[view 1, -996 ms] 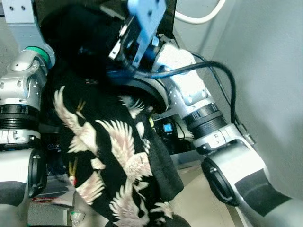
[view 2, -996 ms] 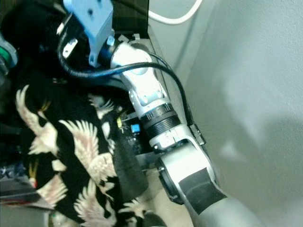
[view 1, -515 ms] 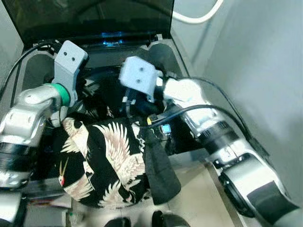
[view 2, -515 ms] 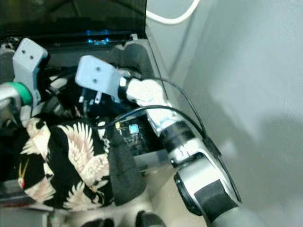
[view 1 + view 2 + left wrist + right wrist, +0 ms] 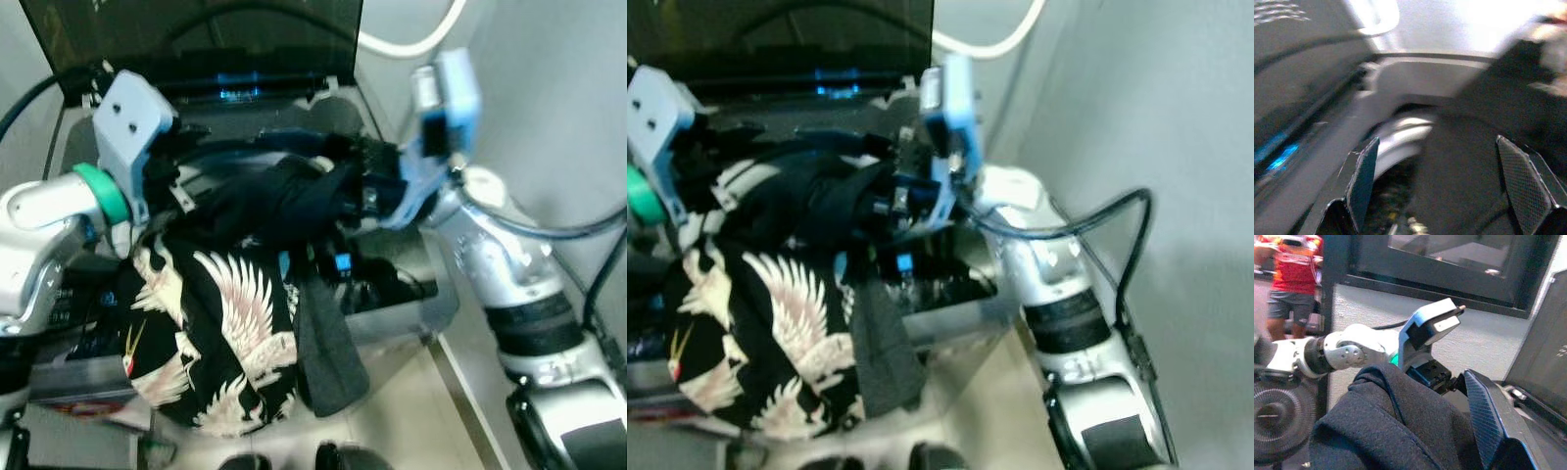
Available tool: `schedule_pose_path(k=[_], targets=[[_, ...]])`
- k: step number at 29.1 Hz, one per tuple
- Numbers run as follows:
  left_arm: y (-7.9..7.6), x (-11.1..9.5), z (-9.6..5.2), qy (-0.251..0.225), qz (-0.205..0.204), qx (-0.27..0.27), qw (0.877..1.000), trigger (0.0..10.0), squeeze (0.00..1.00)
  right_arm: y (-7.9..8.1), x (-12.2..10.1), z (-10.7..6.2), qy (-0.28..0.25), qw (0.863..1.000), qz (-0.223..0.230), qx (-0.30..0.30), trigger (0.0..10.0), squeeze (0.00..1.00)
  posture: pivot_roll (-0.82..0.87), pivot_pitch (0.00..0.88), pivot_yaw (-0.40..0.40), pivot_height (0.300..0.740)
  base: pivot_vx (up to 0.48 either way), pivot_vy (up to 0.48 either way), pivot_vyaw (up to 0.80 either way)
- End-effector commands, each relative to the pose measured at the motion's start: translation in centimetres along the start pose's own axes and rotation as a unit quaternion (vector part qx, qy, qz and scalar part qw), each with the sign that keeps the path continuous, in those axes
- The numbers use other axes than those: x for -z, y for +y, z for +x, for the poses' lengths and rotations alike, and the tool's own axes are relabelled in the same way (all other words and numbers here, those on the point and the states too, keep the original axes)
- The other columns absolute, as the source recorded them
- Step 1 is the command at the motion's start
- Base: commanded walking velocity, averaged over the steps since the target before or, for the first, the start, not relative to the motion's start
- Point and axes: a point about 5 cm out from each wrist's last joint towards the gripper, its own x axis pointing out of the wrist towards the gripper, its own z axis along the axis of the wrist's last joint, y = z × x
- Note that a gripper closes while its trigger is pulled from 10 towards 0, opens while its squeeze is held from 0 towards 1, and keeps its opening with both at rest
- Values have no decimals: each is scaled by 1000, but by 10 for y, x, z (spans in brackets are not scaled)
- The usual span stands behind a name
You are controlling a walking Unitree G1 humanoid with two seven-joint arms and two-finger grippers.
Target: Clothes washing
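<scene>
A black garment with white crane print (image 5: 225, 333) hangs over the front edge of the open top-load washer (image 5: 431, 304). A dark navy garment (image 5: 265, 201) is bunched above the tub opening, between both grippers. My right gripper (image 5: 364, 191) holds its right end. In the right wrist view the navy cloth (image 5: 1381, 426) covers the jaws, leaving one finger (image 5: 1488, 416) visible. My left gripper (image 5: 167, 176) is at the left end of the cloth. Its fingers (image 5: 1364, 181) are spread wide over the drum rim, with dark cloth beside them.
The washer's dark lid (image 5: 196, 39) stands upright behind the tub. A white hose (image 5: 411, 44) runs along the grey wall (image 5: 549, 98) close on the right. In the right wrist view, a person in a red shirt (image 5: 1293, 269) and a fan (image 5: 1273, 416) are behind my left arm.
Both arms came down from near the camera to the tub. My right gripper then swung right, drawing the navy cloth across the opening. The crane-print garment now hangs less low over the front.
</scene>
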Motion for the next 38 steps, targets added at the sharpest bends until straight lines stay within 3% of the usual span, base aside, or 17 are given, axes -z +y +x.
schedule_pose_path(k=[1,3,5,6,8,9,12,13,14,17,24,27,29,30,31,38], targets=[[-12,0,-5,7,-1,42,999,10000,0,4,-1,-2,1,1000,-1,-5,10000,0,71,98,29,740,0,0,0],[-20,4,-11,22,0,70,997,10000,0,3,-2,-7,3,1000,-7,17,10000,0,75,102,25,740,0,0,0],[-29,12,-22,64,20,95,993,10000,0,-4,-5,-16,-7,996,-20,91,10000,0,82,103,23,740,0,0,0],[-29,12,-22,64,20,95,993,10000,0,-4,-5,-16,-7,996,-20,91,10000,0,82,103,23,740,0,0,0],[-27,17,-30,101,56,83,990,10000,0,-13,-10,-24,-35,983,-18,177,10000,0,96,98,33,740,0,0,0],[-23,16,-32,107,68,68,990,10000,0,-12,-11,-24,-41,981,-9,188,10000,0,96,98,33,740,0,0,0],[-23,16,-32,107,68,68,990,10000,0,-12,-11,-24,-41,981,-9,188,10000,0,96,98,33,740,0,0,0],[-21,13,-32,103,69,64,990,10000,0,-2,-7,-19,-28,987,-1,155,10000,0,100,93,36,740,0,0,0],[-21,13,-32,103,69,64,990,10000,0,-2,-7,-19,-28,987,-1,155,10000,0,100,93,36,740,0,0,0],[-35,11,-32,103,64,114,986,10000,0,31,9,-11,53,998,0,34,10000,0,98,93,38,740,0,0,0],[-40,17,-31,109,66,112,985,10000,0,36,19,-15,113,993,-15,11,10000,0,96,93,35,740,0,0,0],[-40,16,-30,104,66,107,987,10000,0,33,13,-17,98,995,-11,15,10000,0,96,93,30,740,0,0,0],[-42,9,-31,80,49,116,989,10000,0,23,-21,-22,-13,999,20,42,10000,0,96,91,29,740,0,0,0],[-42,9,-31,80,49,116,989,10000,0,23,-21,-22,-13,999,20,42,10000,0,96,91,29,740,0,0,0],[-47,7,-33,72,37,130,988,10000,0,23,-32,-25,-52,997,33,44,10000,0,97,89,33,740,0,0,0],[-60,10,-36,77,18,171,982,10000,0,25,-39,-27,-92,994,54,38,10000,0,101,87,33,740,0,0,0]])
